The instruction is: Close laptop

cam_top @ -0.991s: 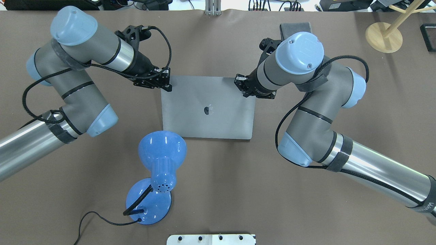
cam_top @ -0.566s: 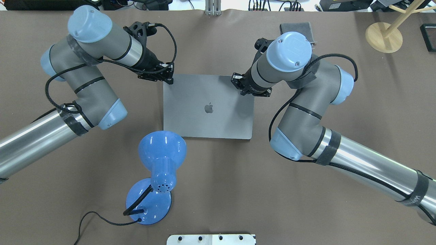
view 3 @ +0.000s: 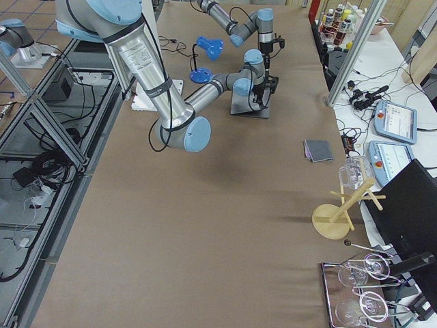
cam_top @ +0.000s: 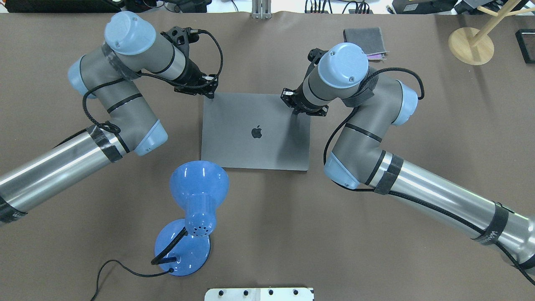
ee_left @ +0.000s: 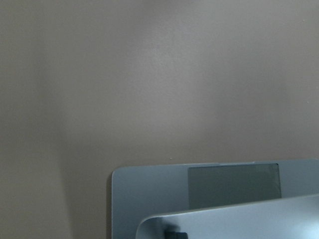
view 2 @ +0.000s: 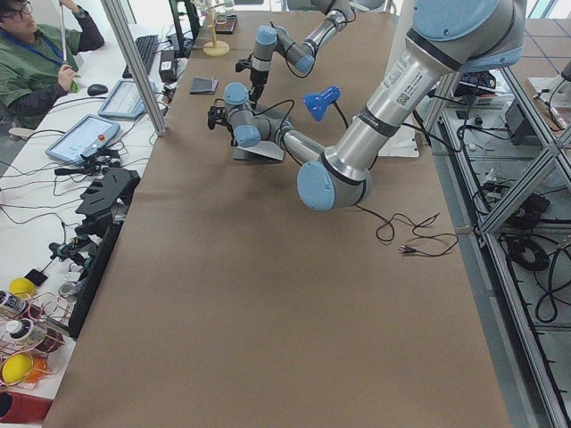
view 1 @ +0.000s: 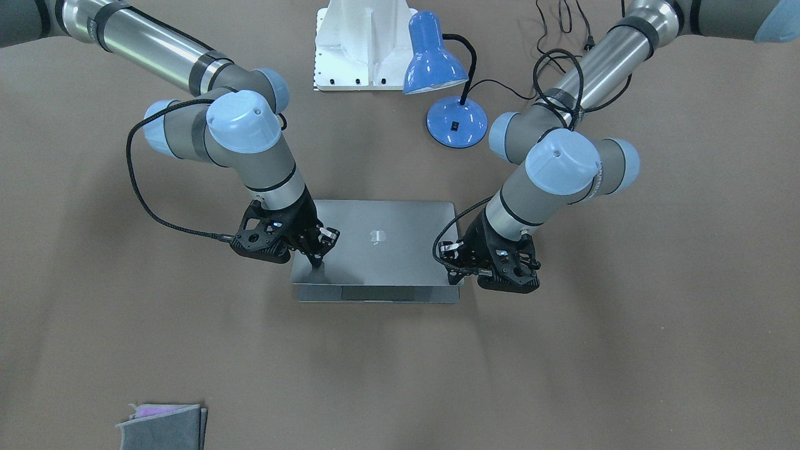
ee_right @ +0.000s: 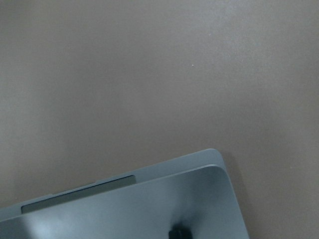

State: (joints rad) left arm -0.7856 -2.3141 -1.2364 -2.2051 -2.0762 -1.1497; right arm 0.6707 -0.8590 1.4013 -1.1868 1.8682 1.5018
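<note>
The space-grey laptop (cam_top: 255, 142) lies mid-table with its lid almost down, apple logo up. In the front-facing view (view 1: 387, 250) a thin strip of base with the trackpad shows under the lid's free edge. My left gripper (cam_top: 207, 93) is shut, its tip on the lid's corner at the free edge (view 1: 453, 265). My right gripper (cam_top: 292, 106) is shut and presses on the lid near the other corner (view 1: 319, 253). Each wrist view shows the lid (ee_left: 249, 219) (ee_right: 149, 209) just over the base, with one dark fingertip at the bottom edge.
A blue desk lamp (cam_top: 198, 188) with its cord stands near the laptop's hinge side, by the left arm. A folded grey felt cloth (cam_top: 363, 35) lies at the far right. A wooden stand (cam_top: 470, 46) is at the far right corner.
The lid has dropped lower toward the base. Both grippers have moved with it, farther from the robot and a little inward, and both elbows have swung in.
</note>
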